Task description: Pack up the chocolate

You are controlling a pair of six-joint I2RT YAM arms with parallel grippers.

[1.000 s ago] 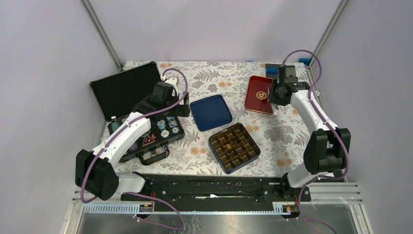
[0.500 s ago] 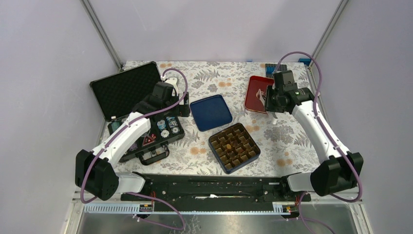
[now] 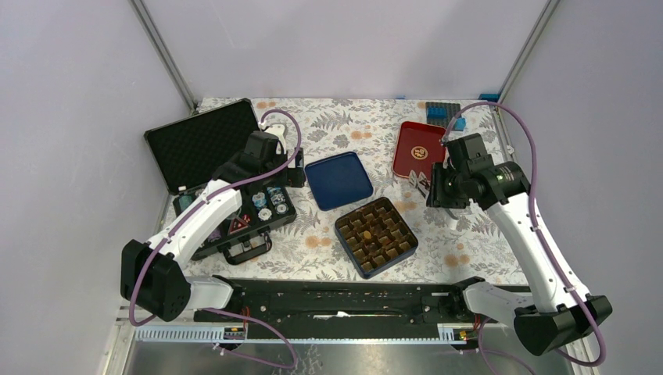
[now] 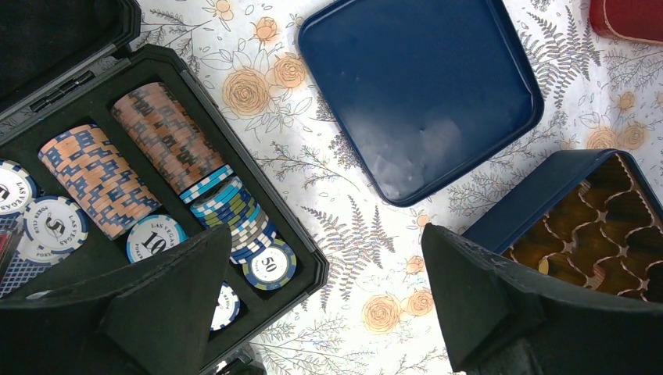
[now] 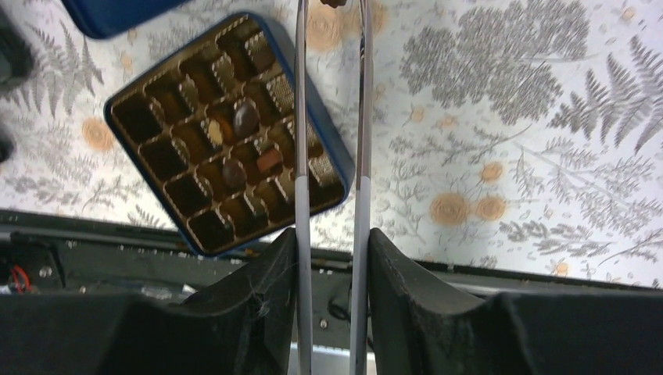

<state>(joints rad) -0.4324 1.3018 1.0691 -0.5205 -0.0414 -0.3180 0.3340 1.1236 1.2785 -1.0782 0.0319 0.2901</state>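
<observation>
left gripper [image 4: 328,262]: jaws spread wide, nothing held, over edge of poker-chip case [image 4: 227,133] | right gripper [image 5: 332,244]: clamped on metal tongs [image 5: 361,117], chocolate [image 5: 335,2] pinched at tips, over floral tabletop [image 3: 469,234] beside blue tin [image 5: 338,168] | other chocolates [image 5: 245,117]: several in tin's grid cells | blue lid [image 4: 414,94]: flat beside tin

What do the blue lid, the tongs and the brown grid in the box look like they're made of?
The blue lid looks like painted tin: smooth and glossy, with pale reflections on its flat face. The tongs look like metal: thin silvery arms with a bright sheen. The brown grid is probably thin moulded plastic: shiny, with glinting, crinkled cell walls.
</observation>
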